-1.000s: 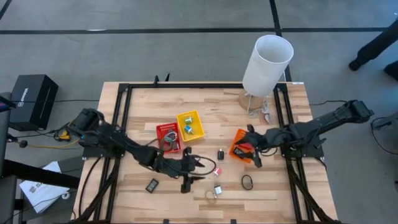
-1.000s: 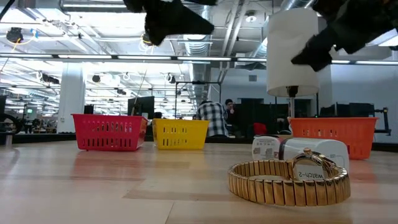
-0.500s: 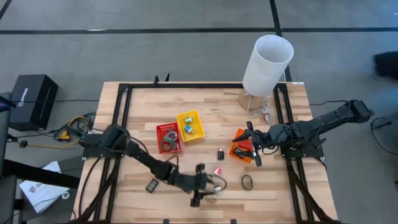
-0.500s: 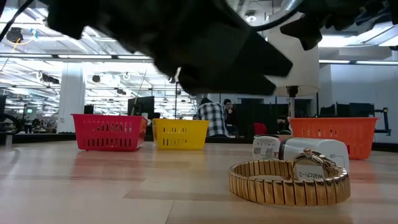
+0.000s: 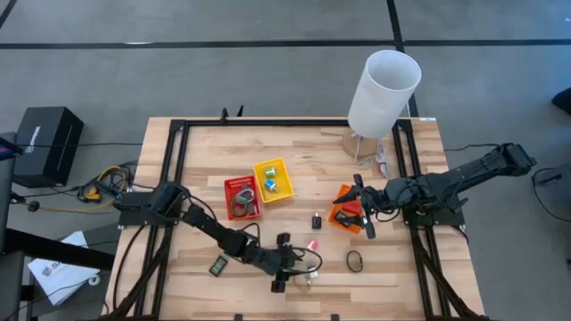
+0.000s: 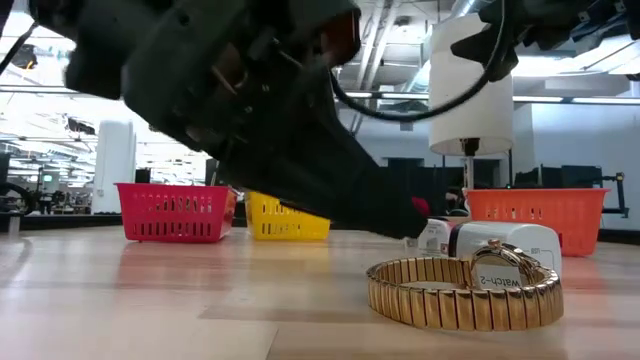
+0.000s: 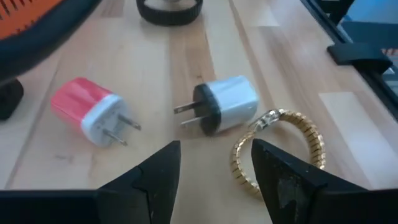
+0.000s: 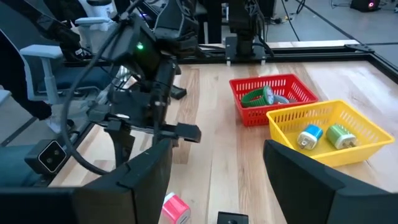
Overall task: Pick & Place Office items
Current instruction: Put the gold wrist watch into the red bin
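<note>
Presently, left gripper [image 7: 214, 177]: fingers apart, nothing between them; reached low over the front middle of the table [image 5: 205, 147], aimed at the small items there; likely lining up a grasp.
White plug [image 7: 225, 112]: on its side just beyond the fingertips, prongs flat to the wood; touching or almost touching the gold watch band [image 7: 280, 149]; probably the next pick, sitting closest to the gap between the fingers.
Red plug [image 7: 93, 118]: a little apart from the white one, also on its side; free to take.
Black ring [image 7: 169, 9]: farther off, flat on the table.
Right gripper [image 5: 359, 207]: fingers spread, holding nothing; hovering by the orange tray [image 5: 343, 210] at the table's right; seemingly waiting, kept clear of the left arm's reach.
Red tray [image 8: 273, 96]: holds a green ring and some grey bits; sorted already, by the look.
Yellow tray [image 8: 326, 134]: holds a blue piece and a green piece.
Risk: watch band so near the white plug could snag or be dragged along.
</note>
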Controlling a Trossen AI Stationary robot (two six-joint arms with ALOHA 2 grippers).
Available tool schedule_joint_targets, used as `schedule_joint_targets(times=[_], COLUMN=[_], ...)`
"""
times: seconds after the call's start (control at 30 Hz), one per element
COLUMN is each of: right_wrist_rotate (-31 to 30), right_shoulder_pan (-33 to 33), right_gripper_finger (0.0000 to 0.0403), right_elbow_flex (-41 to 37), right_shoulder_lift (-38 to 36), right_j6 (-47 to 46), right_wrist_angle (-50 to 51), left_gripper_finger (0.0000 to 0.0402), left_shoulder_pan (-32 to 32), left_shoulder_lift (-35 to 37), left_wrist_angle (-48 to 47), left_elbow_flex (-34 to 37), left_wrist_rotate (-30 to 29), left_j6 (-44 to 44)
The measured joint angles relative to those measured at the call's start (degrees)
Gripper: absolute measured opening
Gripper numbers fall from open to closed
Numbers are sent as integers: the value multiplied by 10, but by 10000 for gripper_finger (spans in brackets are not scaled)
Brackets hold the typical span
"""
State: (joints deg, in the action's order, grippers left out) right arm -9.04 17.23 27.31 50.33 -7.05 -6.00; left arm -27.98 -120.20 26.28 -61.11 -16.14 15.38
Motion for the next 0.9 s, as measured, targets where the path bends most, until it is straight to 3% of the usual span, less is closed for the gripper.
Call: schedule_joint_targets(times=[0.33, 0.6, 0.9], right_wrist_rotate=[0, 0, 0], right_shoulder_pan=[0, 0, 0], right_gripper_finger=[244, 244, 244], right_elbow_flex=[0, 0, 0], right_shoulder_lift=[0, 0, 0], right_j6=[0, 2, 2], right_wrist_angle=[0, 1, 11], left_gripper_finger=[185, 172, 82], left_shoulder_pan=[-2, -2, -1], left_shoulder_lift=[-11, -64, -55], left_wrist_angle=[11, 35, 20], left_elbow_flex=[1, -30, -29], left_wrist_rotate=[0, 3, 6], left_j6=[6, 14, -23])
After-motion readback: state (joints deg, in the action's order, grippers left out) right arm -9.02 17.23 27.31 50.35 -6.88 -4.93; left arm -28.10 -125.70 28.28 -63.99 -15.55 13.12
